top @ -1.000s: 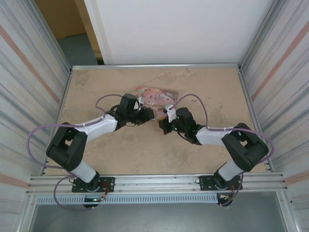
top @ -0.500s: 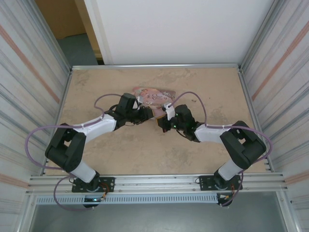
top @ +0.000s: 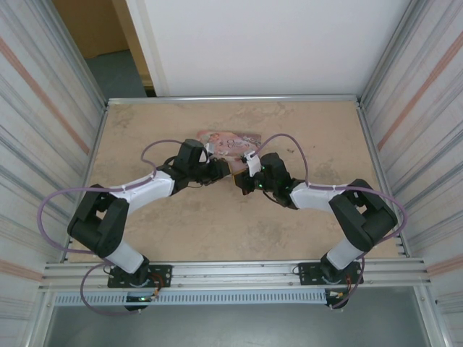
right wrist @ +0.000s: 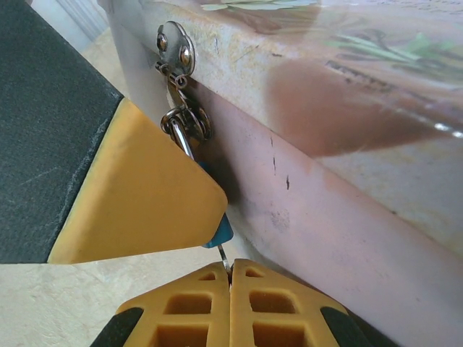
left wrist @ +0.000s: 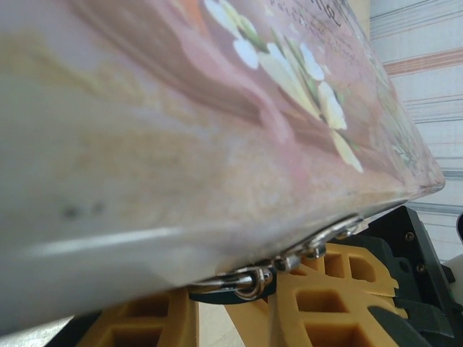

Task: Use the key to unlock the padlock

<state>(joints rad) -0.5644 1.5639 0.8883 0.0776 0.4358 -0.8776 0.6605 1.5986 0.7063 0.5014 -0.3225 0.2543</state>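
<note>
- Padlock (right wrist: 221, 231) hung by its shackle (right wrist: 181, 130) from a riveted plate (right wrist: 173, 43) on the pink tin (top: 230, 142), upper centre of the bench (top: 145, 130). Its blue body was mostly hidden behind a yellow pad.
- Left pincer (left wrist: 231, 307) was narrow, its pads clamped either side of the padlock's dark body.
- Right pincer (right wrist: 231, 273) was pinched closed on the key (right wrist: 225, 254), a thin silvery blade running up to the blue body.
- Both pincers met at the tin's near edge.

Your left arm (top: 145, 189): elbow bent, forearm reaching inward.
Your left gripper (top: 223, 168): finger spread unclear.
Your right arm (top: 318, 196): mirrors it.
Your right gripper (right wrist: 231, 278): fingers pinched on the key (right wrist: 223, 256).
</note>
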